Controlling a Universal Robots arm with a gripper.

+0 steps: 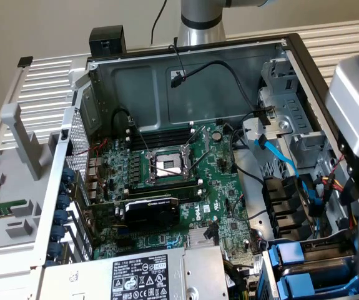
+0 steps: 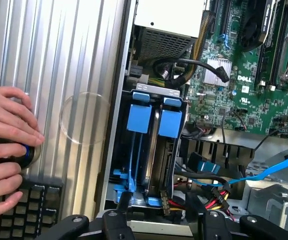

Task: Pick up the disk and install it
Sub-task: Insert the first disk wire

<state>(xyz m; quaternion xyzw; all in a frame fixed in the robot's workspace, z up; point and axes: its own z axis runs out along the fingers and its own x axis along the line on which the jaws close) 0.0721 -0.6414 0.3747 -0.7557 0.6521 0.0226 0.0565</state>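
Note:
Two alike disks in bright blue carriers [image 2: 138, 117] [image 2: 170, 122] stand side by side in the drive bay at the case's corner. A silver-grey metal edge [image 2: 156, 150] shows between them. I cannot tell which one is the task's disk. My gripper [image 2: 164, 222] hangs above the bay, open, with its dark fingers [image 2: 116, 222] spread wide and nothing between them. In the exterior view the blue carriers [image 1: 290, 253] sit at the lower right of the case, under the arm's grey wrist [image 1: 354, 112].
The open computer case holds a green motherboard [image 1: 167, 169] and a grey power-supply box [image 1: 148, 275]. A blue cable [image 2: 264, 172] and coloured wires [image 2: 219, 192] lie beside the bay. A person's hand [image 2: 6, 150] rests on a dial near a keyboard [image 2: 31, 205] on the ribbed metal table [image 2: 58, 60].

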